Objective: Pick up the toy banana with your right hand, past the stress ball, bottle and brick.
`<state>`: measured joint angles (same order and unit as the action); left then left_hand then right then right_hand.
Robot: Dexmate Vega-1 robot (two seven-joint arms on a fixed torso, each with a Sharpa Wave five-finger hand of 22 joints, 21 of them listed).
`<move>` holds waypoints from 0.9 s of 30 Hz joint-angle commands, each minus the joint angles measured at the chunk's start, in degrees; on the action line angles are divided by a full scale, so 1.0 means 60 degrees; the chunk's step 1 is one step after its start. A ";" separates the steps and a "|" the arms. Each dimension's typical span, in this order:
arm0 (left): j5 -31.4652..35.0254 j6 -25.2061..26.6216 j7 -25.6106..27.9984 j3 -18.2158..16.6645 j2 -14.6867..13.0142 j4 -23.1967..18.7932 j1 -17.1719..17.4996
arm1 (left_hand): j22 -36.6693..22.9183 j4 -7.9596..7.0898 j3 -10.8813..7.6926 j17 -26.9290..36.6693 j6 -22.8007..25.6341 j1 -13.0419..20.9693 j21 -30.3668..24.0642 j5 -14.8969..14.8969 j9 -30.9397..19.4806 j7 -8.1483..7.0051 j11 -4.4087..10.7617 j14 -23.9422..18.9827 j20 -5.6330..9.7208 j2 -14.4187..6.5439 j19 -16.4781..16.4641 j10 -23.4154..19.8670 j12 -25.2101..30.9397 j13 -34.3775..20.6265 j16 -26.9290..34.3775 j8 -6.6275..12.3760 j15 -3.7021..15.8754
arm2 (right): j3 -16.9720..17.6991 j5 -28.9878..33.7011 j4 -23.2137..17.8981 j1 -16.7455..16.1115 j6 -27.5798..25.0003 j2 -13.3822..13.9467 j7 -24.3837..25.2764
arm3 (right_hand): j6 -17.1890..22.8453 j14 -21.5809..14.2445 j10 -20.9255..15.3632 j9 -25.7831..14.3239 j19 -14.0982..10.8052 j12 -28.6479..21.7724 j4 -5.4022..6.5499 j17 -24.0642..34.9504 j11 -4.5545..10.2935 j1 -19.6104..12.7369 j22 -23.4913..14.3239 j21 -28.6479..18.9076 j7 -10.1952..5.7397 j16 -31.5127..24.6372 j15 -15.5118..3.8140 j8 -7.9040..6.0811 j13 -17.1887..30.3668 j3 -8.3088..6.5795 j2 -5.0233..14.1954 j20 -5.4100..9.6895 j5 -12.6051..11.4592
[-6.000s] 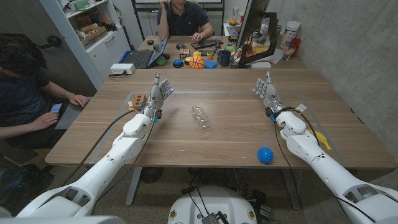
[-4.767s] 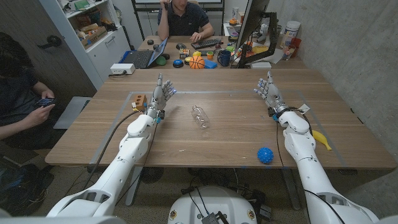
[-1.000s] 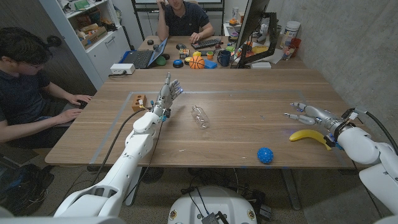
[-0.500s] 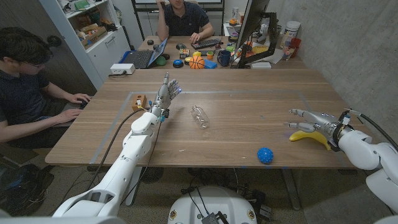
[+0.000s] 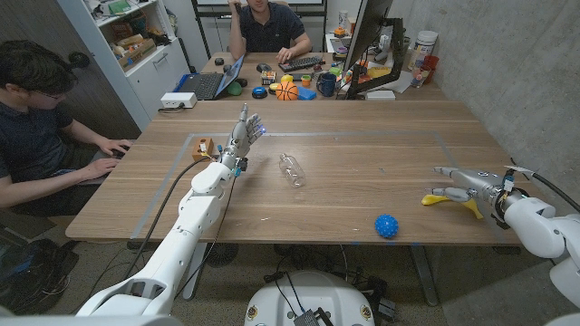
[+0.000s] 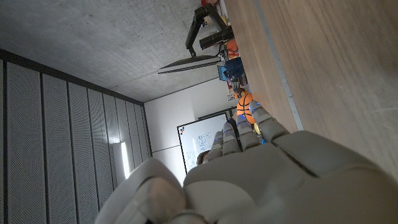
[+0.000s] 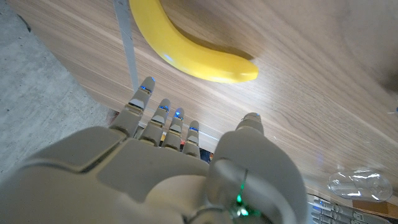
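our right hand (image 5: 473, 180) sits at the right edge of the head frame, fingers spread and pointing toward picture left, holding nothing — it hovers just over the toy banana (image 5: 451, 200). the banana lies on the wooden table (image 5: 344, 181), low right in the frame, its yellow body partly hidden under our fingers. in the right wrist view the banana (image 7: 189, 51) runs across the upper middle, with the right hand (image 7: 168, 168) below it and the fingertips (image 7: 163, 109) just short of its curve; no contact that we can see.

further out: stress ball (image 5: 387, 225) is lower centre-right, well apart from the banana. bottle (image 5: 291, 168) lies on its side mid-frame. brick (image 5: 205, 148) sits upper left, just beside our left hand (image 5: 247, 133), which stands upright with fingers together, empty.

risks as we judge them:
- banana lies near the table's right edge, so a closing sweep that pushes rather than wraps could shove it off.
- curved, smooth body may roll or spin out if thumb and fingers meet off-centre.
- coming down too steep would jam fingertips into the wood before they get under it.
- hand hides the banana in the head view — we'd lean on the wrist view for alignment.
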<state>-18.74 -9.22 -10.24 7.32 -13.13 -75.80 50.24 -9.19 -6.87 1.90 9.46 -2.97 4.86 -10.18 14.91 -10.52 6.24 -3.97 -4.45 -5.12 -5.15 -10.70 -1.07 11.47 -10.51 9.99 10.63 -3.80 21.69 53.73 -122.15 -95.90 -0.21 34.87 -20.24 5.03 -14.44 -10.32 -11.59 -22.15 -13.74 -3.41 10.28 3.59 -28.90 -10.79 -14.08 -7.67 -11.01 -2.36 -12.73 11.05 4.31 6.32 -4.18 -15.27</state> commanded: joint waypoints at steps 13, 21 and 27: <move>-0.0046 -0.0003 0.0025 -0.0009 -0.0032 -0.0641 0.0369 | -0.0056 0.0029 -0.0027 0.0028 0.0061 0.0139 -0.0030 0.0011 -0.0049 -0.0011 0.0002 -0.0084 -0.0011 -0.0004 -0.0103 -0.0047 0.0050 -0.0048 0.0057 0.0069 0.0035 | 0.0163 0.1624 0.0309 -0.0334 -0.0048 0.0187 0.0142 | 0.0494 -0.0083 -0.0243 -0.0052 -0.0213 -0.0065 -0.0440 0.0005 0.0322 -0.0767 -0.0055 0.0000 -0.0381 0.0023 -0.0658 -0.0221 0.0064 -0.0132 -0.0020 0.0245 -0.0320; -0.0114 -0.0049 -0.0064 -0.0040 -0.0046 -0.0632 0.0359 | -0.0056 0.0031 -0.0025 0.0028 0.0068 0.0143 -0.0034 0.0006 -0.0049 -0.0017 0.0021 -0.0103 -0.0018 0.0002 -0.0116 -0.0064 0.0056 -0.0048 0.0064 0.0070 0.0041 | -0.0304 0.1786 0.0766 0.0250 -0.0295 0.0429 -0.0346 | 0.0645 -0.0054 -0.0204 -0.0057 -0.0158 -0.0034 -0.0547 0.0013 0.0351 -0.0933 -0.0056 0.0038 -0.0439 0.0041 -0.0631 -0.0275 0.0071 -0.0129 -0.0130 0.0253 -0.0413; -0.0144 -0.0099 -0.0056 -0.0086 -0.0054 -0.0703 0.0432 | -0.0056 0.0034 -0.0023 0.0028 0.0070 0.0146 -0.0035 0.0004 -0.0049 -0.0021 0.0018 -0.0104 -0.0015 0.0008 -0.0119 -0.0061 0.0053 -0.0047 0.0062 0.0069 0.0045 | -0.0627 0.1831 0.1098 0.0636 -0.0359 0.0638 -0.0416 | 0.0693 0.0003 -0.0202 -0.0061 -0.0130 -0.0025 -0.0581 0.0019 0.0381 -0.1014 -0.0060 0.0056 -0.0469 0.0061 -0.0614 -0.0287 0.0075 -0.0146 -0.0132 0.0244 -0.0469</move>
<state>-19.21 -9.27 -10.29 7.13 -13.34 -79.42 52.34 -9.19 -6.87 1.90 9.46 -2.75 4.86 -10.18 14.91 -10.52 6.02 -3.77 -4.77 -5.12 -5.15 -10.70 -1.28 11.47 -10.51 9.99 10.63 -3.48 20.93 63.40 -118.66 -95.51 -1.30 36.84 -21.26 8.73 -14.44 -11.46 -11.87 -22.86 -13.74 -6.25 10.28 5.33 -34.05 -11.08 -13.93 -10.13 -10.80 -2.35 -14.02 11.34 3.53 5.66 -2.85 -17.52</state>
